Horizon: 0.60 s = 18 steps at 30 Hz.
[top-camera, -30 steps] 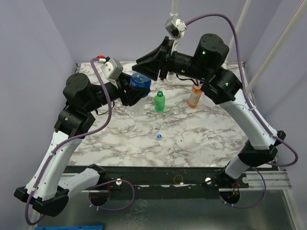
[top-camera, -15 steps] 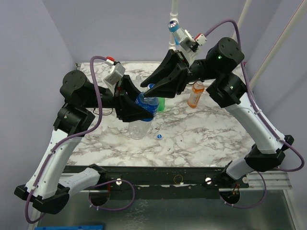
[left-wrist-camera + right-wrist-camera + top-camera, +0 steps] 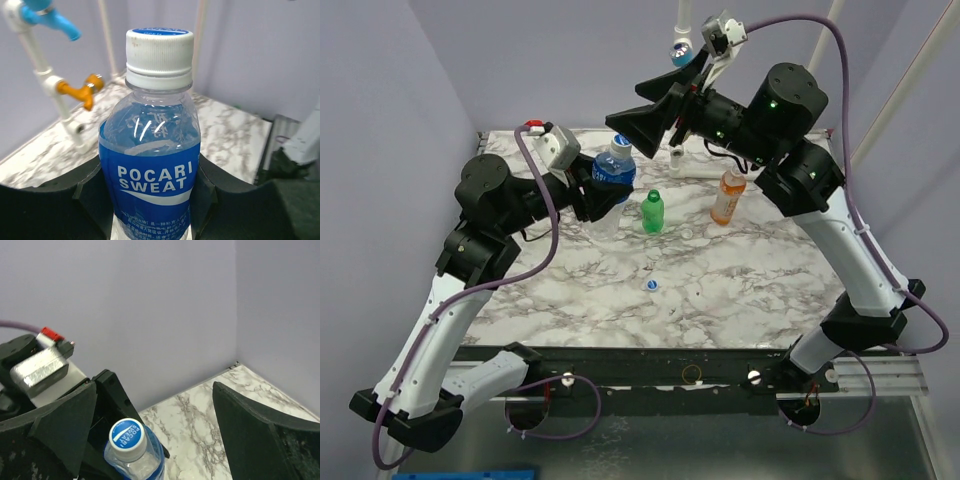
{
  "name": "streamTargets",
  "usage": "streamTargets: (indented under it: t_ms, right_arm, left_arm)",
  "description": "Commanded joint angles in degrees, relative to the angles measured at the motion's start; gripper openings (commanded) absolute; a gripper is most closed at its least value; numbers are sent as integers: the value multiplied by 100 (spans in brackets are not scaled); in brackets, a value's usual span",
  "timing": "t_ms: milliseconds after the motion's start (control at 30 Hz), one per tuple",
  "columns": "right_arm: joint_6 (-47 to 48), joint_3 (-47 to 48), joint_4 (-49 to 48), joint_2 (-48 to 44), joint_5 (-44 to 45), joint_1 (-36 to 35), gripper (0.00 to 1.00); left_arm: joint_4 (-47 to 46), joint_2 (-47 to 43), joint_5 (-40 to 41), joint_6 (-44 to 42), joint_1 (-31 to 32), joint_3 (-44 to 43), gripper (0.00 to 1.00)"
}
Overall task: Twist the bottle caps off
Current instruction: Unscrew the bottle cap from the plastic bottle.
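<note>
My left gripper (image 3: 150, 212) is shut on the bottle with the blue label (image 3: 150, 170), holding it upright above the table's back left (image 3: 613, 178). Its white cap (image 3: 159, 55) with a blue top (image 3: 127, 436) sits on the neck. Just above and to the right of that cap, my right gripper (image 3: 155, 432) hangs open, its fingers (image 3: 260, 435) wide apart and touching nothing (image 3: 625, 125). The green bottle (image 3: 652, 212) and the orange bottle (image 3: 726, 197) stand on the marble table (image 3: 750, 290). One loose cap (image 3: 651, 285) lies near the middle.
A white pipe rack with blue (image 3: 50, 17) and orange (image 3: 82, 90) fittings rises at the table's back. Purple walls close in the back and sides. The left wrist's camera block (image 3: 40, 367) sits close beside my right gripper's left finger.
My right gripper has opened and lifted off the blue-label bottle's cap. The left gripper swung the bottle forward, then back up to the rear left.
</note>
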<state>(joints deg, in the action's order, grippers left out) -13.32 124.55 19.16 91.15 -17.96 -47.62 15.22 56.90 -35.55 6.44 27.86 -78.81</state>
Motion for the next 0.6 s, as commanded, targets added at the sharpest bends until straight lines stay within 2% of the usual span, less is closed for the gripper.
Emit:
streamTargets:
  t_ms: [0, 167, 400, 567]
  right_arm:
    - [-152, 389, 670, 325, 800, -2, 100]
    - [-216, 542, 794, 589, 836, -20, 99]
    - [-351, 350, 493, 679, 711, -53, 80]
    - [-406, 350, 468, 750, 509, -72, 78]
  left_arm:
    - [159, 24, 1484, -846, 35, 100, 0]
    - [218, 143, 1901, -883, 71, 38, 0]
    - [224, 209, 2021, -879, 120, 17, 0]
    - [218, 242, 2149, -899, 123, 17, 0]
